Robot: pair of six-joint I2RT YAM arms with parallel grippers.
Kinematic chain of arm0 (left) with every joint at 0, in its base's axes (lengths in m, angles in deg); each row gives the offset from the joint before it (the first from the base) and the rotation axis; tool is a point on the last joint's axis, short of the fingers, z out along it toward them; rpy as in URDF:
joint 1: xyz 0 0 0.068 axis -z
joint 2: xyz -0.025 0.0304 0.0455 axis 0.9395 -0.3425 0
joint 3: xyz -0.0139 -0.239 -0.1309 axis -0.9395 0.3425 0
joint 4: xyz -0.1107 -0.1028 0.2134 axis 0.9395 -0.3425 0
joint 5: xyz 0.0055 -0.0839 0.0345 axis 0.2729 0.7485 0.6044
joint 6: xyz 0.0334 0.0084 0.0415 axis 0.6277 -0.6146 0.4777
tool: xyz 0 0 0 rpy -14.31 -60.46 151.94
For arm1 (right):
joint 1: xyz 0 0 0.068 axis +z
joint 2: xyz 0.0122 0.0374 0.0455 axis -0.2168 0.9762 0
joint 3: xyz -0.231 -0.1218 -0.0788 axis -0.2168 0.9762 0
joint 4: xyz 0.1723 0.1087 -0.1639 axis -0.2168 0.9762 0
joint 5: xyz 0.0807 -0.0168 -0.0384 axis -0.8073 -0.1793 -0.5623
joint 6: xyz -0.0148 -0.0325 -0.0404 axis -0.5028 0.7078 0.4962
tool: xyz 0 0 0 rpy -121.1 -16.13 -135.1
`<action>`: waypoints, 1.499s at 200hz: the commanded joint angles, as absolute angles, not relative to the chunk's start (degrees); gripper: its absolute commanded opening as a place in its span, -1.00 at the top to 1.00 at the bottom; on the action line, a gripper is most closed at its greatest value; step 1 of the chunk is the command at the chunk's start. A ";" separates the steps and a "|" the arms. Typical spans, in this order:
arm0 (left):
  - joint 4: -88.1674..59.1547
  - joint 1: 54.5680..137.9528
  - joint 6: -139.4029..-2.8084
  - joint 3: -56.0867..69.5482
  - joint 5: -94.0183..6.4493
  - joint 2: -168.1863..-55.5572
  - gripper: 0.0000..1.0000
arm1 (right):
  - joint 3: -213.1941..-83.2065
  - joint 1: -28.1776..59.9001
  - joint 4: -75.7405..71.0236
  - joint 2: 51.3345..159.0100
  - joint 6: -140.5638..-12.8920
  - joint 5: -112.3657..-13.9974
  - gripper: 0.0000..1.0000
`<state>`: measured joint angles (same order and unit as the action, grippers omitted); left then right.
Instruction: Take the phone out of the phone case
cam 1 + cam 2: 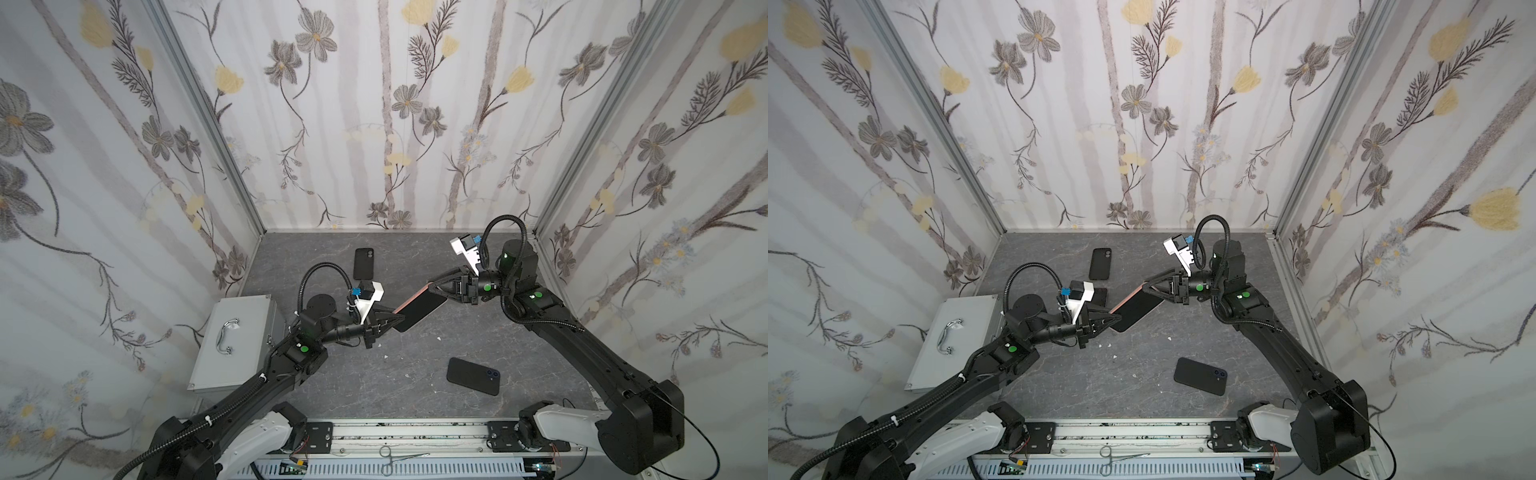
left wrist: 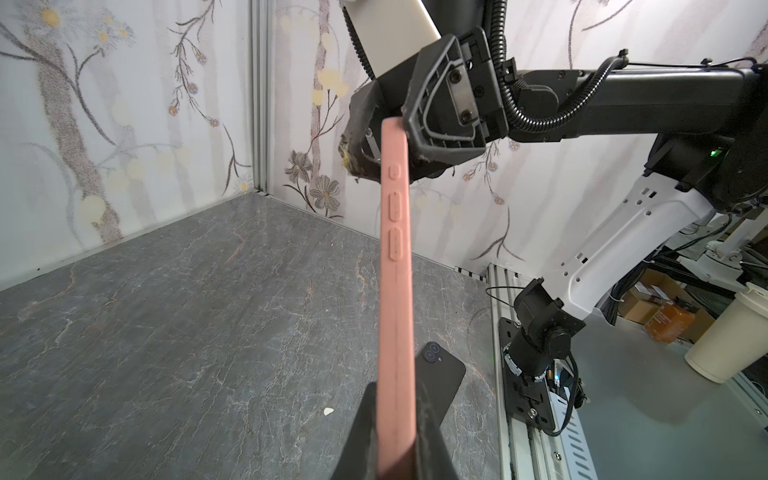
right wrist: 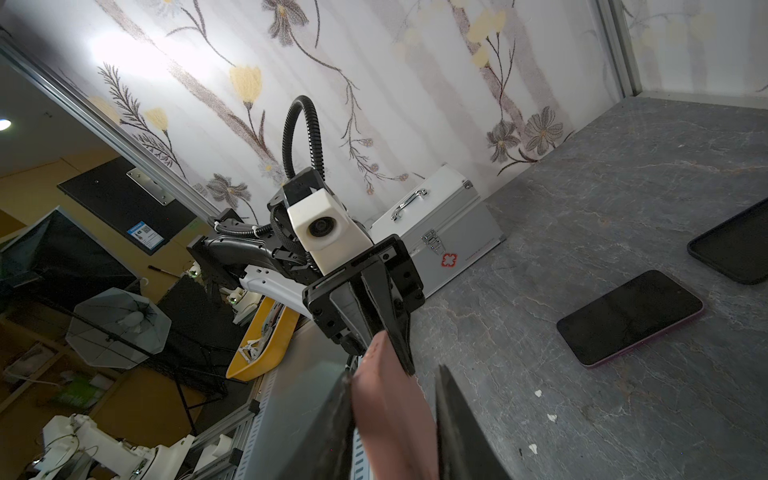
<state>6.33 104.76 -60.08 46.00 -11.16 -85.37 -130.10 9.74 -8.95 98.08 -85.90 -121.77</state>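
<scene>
— Starting at the left, what holds what?

— Outward of the left gripper [image 1: 398, 318], back past its wrist, a metal box [image 1: 249, 316] lies with its lid down, so I can't see inside. That gripper is clamped tight on one end of the pink phone case [image 2: 397, 270]. The phone [image 1: 419, 311] sits in it, its dark screen showing from above, and the whole thing is held clear of the table [image 1: 353, 386].

— And the other end?

— The right gripper [image 1: 434, 289] has its fingers [image 2: 419, 95] either side of that end. Whether they squeeze it or only straddle it, I can't tell.

— Anything else lying about?

— Beyond the left gripper, toward the back wall, there's a black case [image 1: 364, 264] with a raised rim, and it looks empty. Just behind that gripper's camera a purple-edged phone [image 3: 629, 318] lies screen up. Below the right gripper, toward the front rail [image 1: 415, 430], a black handset [image 1: 473, 376] lies back up. I can't say whether it's cased.

— Room to move?

— Under the held case the table is open, with only a few white scraps [image 1: 386, 356] on it. The right gripper's arm stands close to the side wall [image 1: 623, 208]. The left one has the box at its elbow.
</scene>
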 commanded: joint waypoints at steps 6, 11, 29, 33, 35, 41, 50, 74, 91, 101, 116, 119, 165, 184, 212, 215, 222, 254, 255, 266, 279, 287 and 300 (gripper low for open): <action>11.15 104.79 -54.96 46.15 -18.33 -84.57 1.00 | -129.24 9.99 -9.80 98.23 -89.81 -120.90 0.44; 11.16 104.84 -54.38 46.18 -19.31 -84.53 1.00 | -129.01 9.97 -9.83 98.23 -90.10 -120.82 0.45; 11.15 104.78 -51.94 45.87 -22.92 -84.48 1.00 | -128.34 10.02 -9.93 98.49 -91.10 -120.85 0.49; 11.09 104.79 -51.36 45.84 -23.62 -84.49 1.00 | -128.26 10.05 -10.03 98.58 -91.32 -120.93 0.50; 11.12 104.80 -51.06 45.72 -23.93 -84.55 1.00 | -128.21 10.04 -10.10 98.65 -91.47 -120.97 0.50; 11.12 104.80 -50.21 45.64 -24.95 -84.65 1.00 | -128.10 10.06 -10.21 98.88 -91.91 -121.22 0.51; 11.11 104.82 -48.94 45.23 -26.44 -84.75 1.00 | -127.99 10.22 -10.45 99.12 -92.29 -121.58 0.52; 11.15 104.78 -46.22 44.09 -29.70 -85.26 1.00 | -127.55 10.56 -10.79 99.54 -93.37 -122.10 0.52; 11.02 104.85 -44.23 43.23 -31.87 -85.79 1.00 | -127.33 10.72 -11.24 100.16 -94.45 -123.10 0.49; 10.91 104.87 -42.93 42.69 -33.18 -86.13 1.00 | -126.99 10.78 -11.89 100.17 -95.25 -123.05 0.45; 10.72 104.85 -41.17 41.96 -35.27 -86.58 1.00 | -126.34 10.95 -14.10 100.25 -97.47 -123.43 0.43; 10.72 104.81 -40.69 41.92 -35.66 -86.67 1.00 | -126.24 10.97 -14.37 100.25 -97.86 -123.52 0.43; 10.23 104.79 -36.28 40.17 -40.94 -87.54 1.00 | -125.85 11.03 -16.68 100.25 -101.23 -124.40 0.41; 10.02 104.78 -34.94 39.71 -42.02 -87.65 1.00 | -125.55 11.03 -19.03 100.60 -103.67 -124.63 0.39; 9.56 104.72 -33.50 39.62 -43.02 -87.48 1.00 | -124.91 11.08 -23.98 100.78 -108.43 -124.72 0.37; 9.57 104.78 -33.42 39.75 -43.04 -87.47 1.00 | -124.91 11.06 -24.36 100.78 -108.83 -124.62 0.37; 9.48 104.86 -33.25 39.72 -43.14 -87.39 1.00 | -124.91 11.03 -24.71 100.78 -109.43 -124.51 0.37; 9.31 104.86 -33.34 40.05 -42.40 -86.82 1.00 | -125.04 11.08 -24.99 100.63 -110.57 -123.28 0.40; 9.27 104.82 -33.37 40.05 -42.28 -86.79 1.00 | -125.06 11.05 -24.98 100.57 -110.60 -123.14 0.40; 9.31 104.88 -33.93 40.35 -40.93 -86.30 1.00 | -125.32 10.94 -24.70 100.23 -110.17 -121.30 0.39; 9.29 104.80 -35.07 40.98 -39.42 -85.53 1.00 | -126.45 10.42 -22.43 99.62 -107.93 -118.13 0.28; 9.31 104.81 -35.92 41.52 -38.57 -85.02 1.00 | -127.30 9.86 -20.55 99.09 -105.99 -115.26 0.19; 9.29 104.80 -37.30 42.44 -37.73 -84.19 1.00 | -128.77 8.77 -17.80 98.14 -103.05 -109.84 0.06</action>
